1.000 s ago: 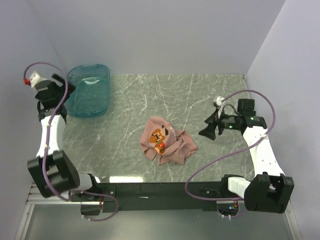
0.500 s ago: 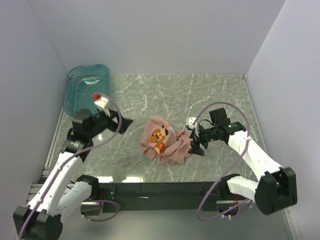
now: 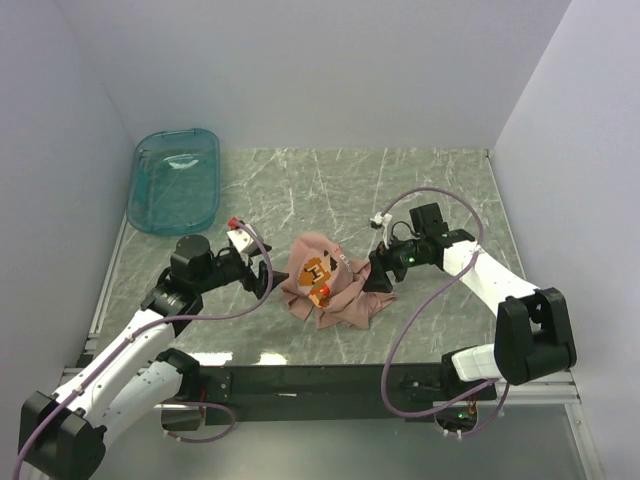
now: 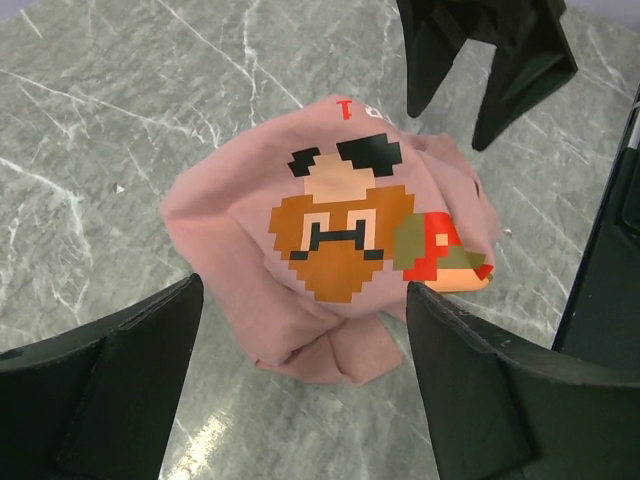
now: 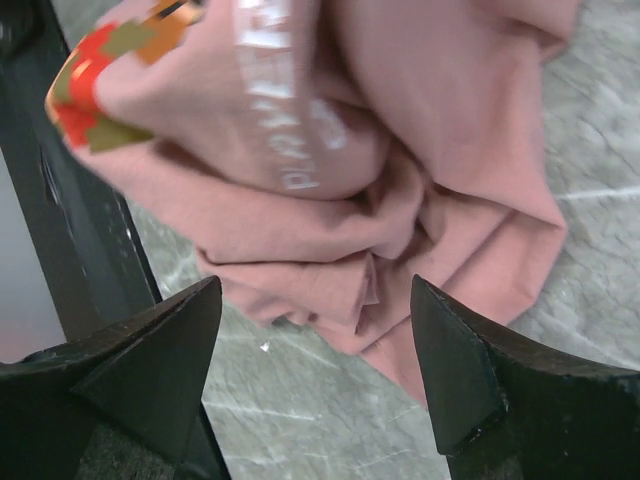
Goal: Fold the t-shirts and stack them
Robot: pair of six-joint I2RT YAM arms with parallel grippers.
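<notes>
A dusty-pink t-shirt (image 3: 330,285) lies crumpled in a heap in the middle of the marble table, its pixel-art print facing up (image 4: 335,235). My left gripper (image 3: 262,277) hovers at the heap's left edge, open, fingers spread wide over the near folds (image 4: 305,300). My right gripper (image 3: 380,272) stands at the heap's right edge, also open, hovering above the folds. White text on the shirt (image 5: 275,100) shows in the right wrist view. The right gripper's black fingers (image 4: 480,60) appear beyond the shirt in the left wrist view.
A translucent teal bin (image 3: 177,180) sits at the back left corner of the table. The black base rail (image 3: 320,378) runs along the near edge. White walls close in the back and both sides. The right arm's cable (image 3: 440,195) loops above it.
Both arms have swung in to the shirt: the left from beside the bin to the heap's left edge, the right from the table's right side to its right edge. The shirt has not moved.
</notes>
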